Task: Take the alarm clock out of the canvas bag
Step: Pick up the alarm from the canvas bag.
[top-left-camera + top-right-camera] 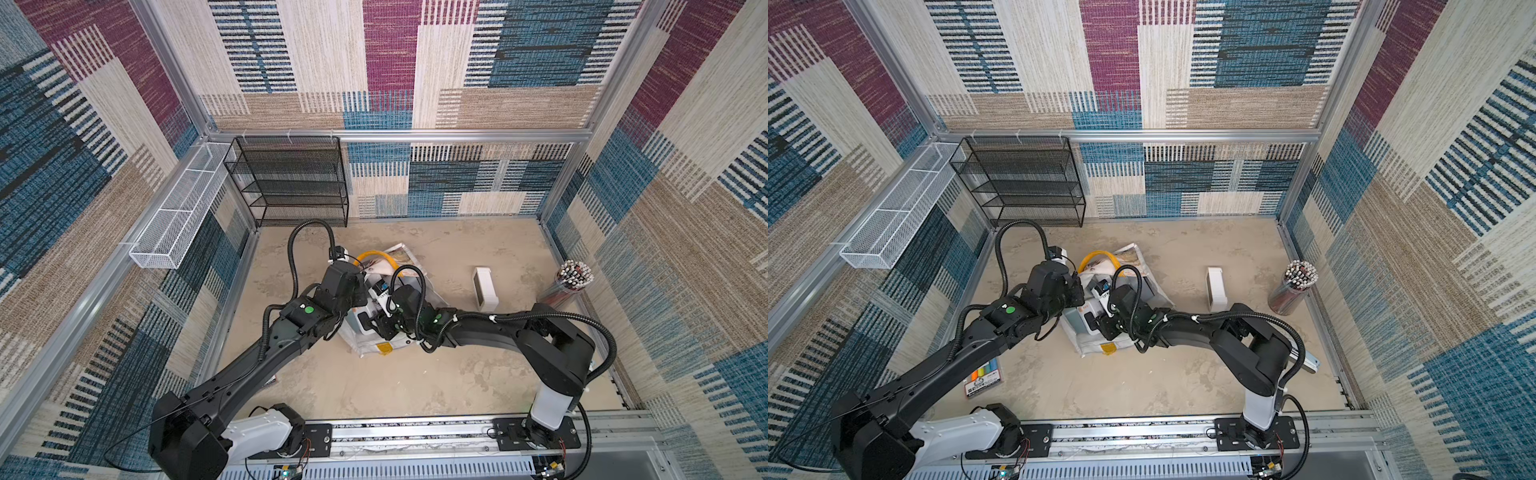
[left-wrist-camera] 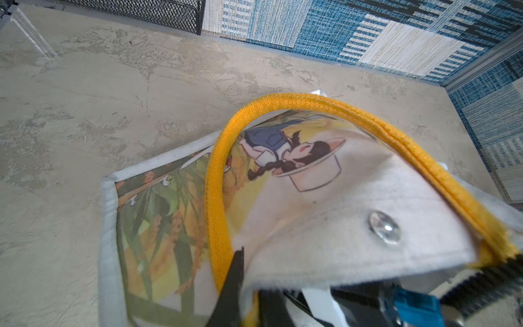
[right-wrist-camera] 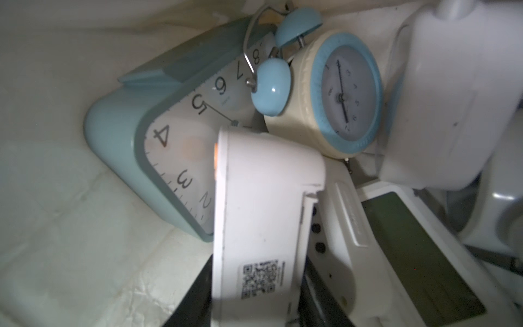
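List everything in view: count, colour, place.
canvas bag: 1, white, yellow handles, table centre
square clock: 1, light blue, in bag
twin-bell clock: 1, cream and blue, in bag
held casing: 1, white, in bag
other casings: at least 2, white, in bag
box: 1, white, on table beside bag
pen cup: 1, clear, right edge
mesh rack: 1, black, back left corner
mesh basket: 1, white, left wall
marker pack: 1, multicoloured, by left arm
table: 1, beige, cell floor
left end effector: 1, black, shut on bag rim
right end effector: 1, black, in bag, straddling held casing, grip unclear
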Controlling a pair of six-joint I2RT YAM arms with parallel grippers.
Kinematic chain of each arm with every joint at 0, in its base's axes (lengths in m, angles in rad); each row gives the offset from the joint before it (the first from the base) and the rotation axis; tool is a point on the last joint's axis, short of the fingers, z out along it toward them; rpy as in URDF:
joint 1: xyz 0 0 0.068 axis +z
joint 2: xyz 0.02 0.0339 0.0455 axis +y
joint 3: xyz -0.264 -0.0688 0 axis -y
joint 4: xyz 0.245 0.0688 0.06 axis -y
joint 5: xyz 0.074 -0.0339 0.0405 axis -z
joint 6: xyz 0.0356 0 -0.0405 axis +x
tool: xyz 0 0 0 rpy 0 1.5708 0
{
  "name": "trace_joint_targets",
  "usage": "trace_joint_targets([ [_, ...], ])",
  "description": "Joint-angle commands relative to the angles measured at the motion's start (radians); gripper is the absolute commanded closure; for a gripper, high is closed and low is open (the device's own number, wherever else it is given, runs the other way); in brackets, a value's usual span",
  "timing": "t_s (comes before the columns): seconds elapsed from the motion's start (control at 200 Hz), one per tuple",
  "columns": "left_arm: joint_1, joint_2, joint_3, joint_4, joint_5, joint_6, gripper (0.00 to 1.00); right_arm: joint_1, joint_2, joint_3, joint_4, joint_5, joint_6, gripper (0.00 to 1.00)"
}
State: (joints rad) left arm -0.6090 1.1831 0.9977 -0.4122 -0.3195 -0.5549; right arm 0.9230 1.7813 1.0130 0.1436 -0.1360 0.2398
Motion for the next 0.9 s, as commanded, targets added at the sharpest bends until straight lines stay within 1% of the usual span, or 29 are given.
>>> trace_joint_targets([
  [0.0, 0.002, -0.005, -0.002, -0.014, -0.043, -0.02, 1.0, 0.003, -0.027, -0.006, 0.022, -0.01, 0.019, 0.67],
  [0.301, 0.002, -0.001, -0.006, -0.023, -0.053, -0.022, 1.0, 0.003, -0.089, -0.045, 0.015, 0.025, 0.02, 0.68],
  [0.636, 0.002, 0.0, -0.018, -0.031, -0.055, -0.032, 1.0, 0.003, -0.226, -0.197, 0.12, 0.071, 0.018, 0.68],
  [0.891, 0.002, -0.007, -0.024, -0.035, -0.059, -0.037, 1.0, 0.003, -0.326, -0.282, 0.154, 0.103, 0.013, 0.68],
])
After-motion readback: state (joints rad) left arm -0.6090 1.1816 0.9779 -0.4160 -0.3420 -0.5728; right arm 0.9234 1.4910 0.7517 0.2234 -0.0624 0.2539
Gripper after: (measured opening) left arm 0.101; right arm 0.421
